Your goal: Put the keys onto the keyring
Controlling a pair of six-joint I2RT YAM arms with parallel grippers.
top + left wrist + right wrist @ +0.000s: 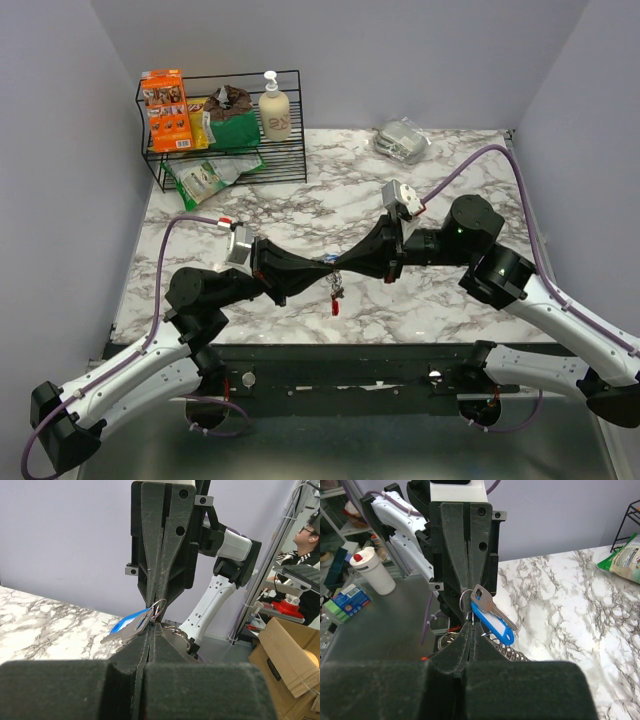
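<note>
Threading step in hand, mid-air over the tabletop [430, 300]. Left claw [322, 266] and right claw [348, 266] are both closed, tips nose to nose on a small ring; I cannot tell which pinches it. Blue-tagged key [492, 619] juts from that junction at 12 o'clock. Keyring [335, 295] dangles at 6 o'clock. Next likely needs a fine twist and a firm hold.

We find the fingers [456, 550] matte black. Where their tips meet, the ring [464, 600] is silver; just beside them the key [487, 607] is silver with a bright blue tag [496, 625]. Below the fingers the clip [334, 307] is red, and beneath them our worktop [400, 305] is white marble veined grey.
</note>
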